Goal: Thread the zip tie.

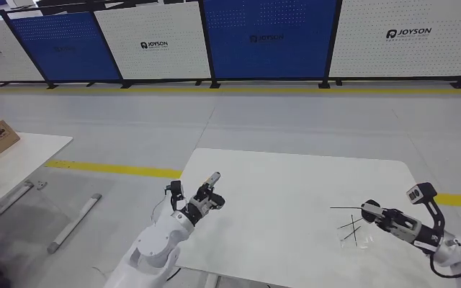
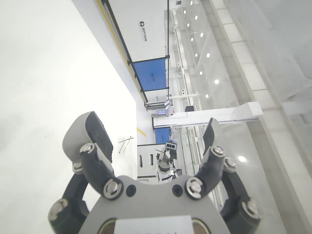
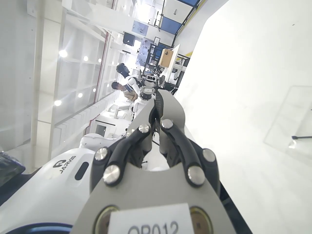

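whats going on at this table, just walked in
The right gripper is shut on a black zip tie, which sticks out straight toward the other arm above the white table. Just beside it, a clear tray holds a few spare zip ties. The left gripper is open and empty over the table's opposite side. The held tie is not looped, so nothing is threaded yet.

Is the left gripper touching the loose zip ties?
Apart. The top view shows the left gripper, fingers open, at one side of the table and the zip ties at the other, with bare tabletop between.
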Tool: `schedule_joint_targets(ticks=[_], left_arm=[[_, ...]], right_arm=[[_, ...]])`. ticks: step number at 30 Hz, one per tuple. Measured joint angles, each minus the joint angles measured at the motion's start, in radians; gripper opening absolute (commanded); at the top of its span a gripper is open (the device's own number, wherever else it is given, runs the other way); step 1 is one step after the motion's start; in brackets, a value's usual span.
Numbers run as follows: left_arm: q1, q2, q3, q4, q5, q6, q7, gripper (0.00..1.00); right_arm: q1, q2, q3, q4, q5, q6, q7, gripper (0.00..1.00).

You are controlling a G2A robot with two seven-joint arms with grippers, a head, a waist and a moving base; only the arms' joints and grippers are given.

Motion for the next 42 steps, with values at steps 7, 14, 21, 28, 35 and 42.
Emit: schedule_joint_targets(ticks=[7,14,21,28,35,42], left_arm=[[-0.008,-0.002,0.011,0.006,0.006,0.009,0.019,1.00],[-0.029,-0.002,0.034,0.026,-0.004,0.045,-0.024,1.00],[-0.069,-0.010,0.102,0.085,-0.018,0.059,-0.039,1.00],[-0.068,-0.010,0.102,0.086,-0.018,0.059,-0.037,1.00],[-0.081,-0.008,0.110,0.116,-0.070,0.053,-0.150,1.00],[-0.091,0.001,0.088,0.144,-0.157,-0.029,-0.352,1.00]], right_arm=[[-0.026,-0.011,0.002,-0.014,0.079,-0.050,-0.072,0.00],[0.003,-0.057,-0.159,-0.020,0.082,-0.119,-0.252,0.00],[0.060,-0.088,-0.320,-0.048,-0.176,-0.074,-0.429,0.00],[0.059,-0.088,-0.316,-0.047,-0.164,-0.077,-0.425,0.00],[0.053,-0.091,-0.324,-0.055,-0.161,-0.079,-0.433,0.00],[0.077,-0.118,-0.395,-0.038,-0.094,-0.130,-0.399,0.00]])
